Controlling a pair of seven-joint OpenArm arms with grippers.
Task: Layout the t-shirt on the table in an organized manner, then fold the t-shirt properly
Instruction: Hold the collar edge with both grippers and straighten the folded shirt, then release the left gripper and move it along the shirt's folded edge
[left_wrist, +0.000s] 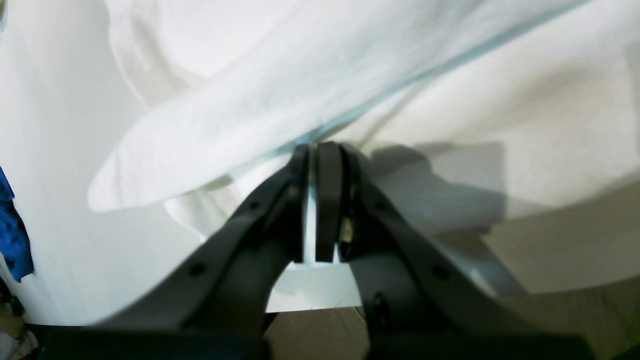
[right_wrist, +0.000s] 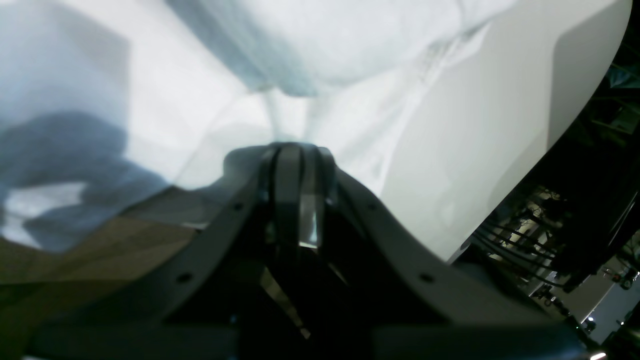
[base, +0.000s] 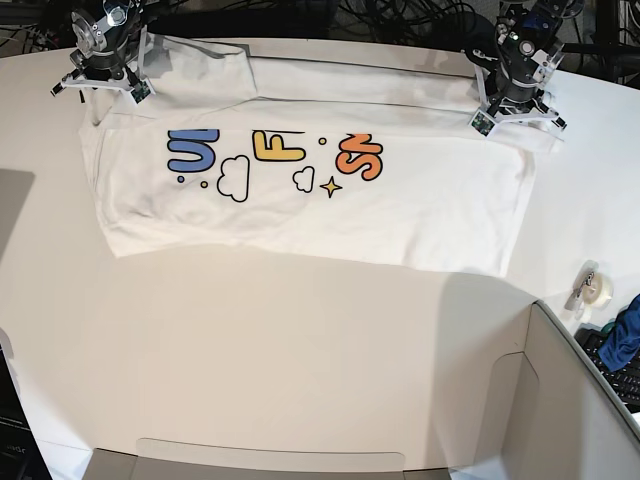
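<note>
The white t-shirt (base: 300, 200) lies spread across the far part of the table (base: 300, 340), with its blue, yellow and orange lettering facing up. Its far edge forms a doubled band between the two arms. My left gripper (base: 497, 100) is at the shirt's far right corner. In the left wrist view the left gripper (left_wrist: 314, 147) is shut, pinching a fold of white fabric (left_wrist: 320, 70). My right gripper (base: 110, 80) is at the far left corner, by a sleeve. In the right wrist view it (right_wrist: 290, 146) is shut on a bunched ridge of the shirt (right_wrist: 325, 45).
A grey box wall (base: 560, 400) rises at the front right, and a low grey panel (base: 270, 462) runs along the front edge. A tape roll (base: 597, 288) and a blue cloth (base: 622, 340) sit at the right edge. Dark cables (base: 400, 15) run behind the table.
</note>
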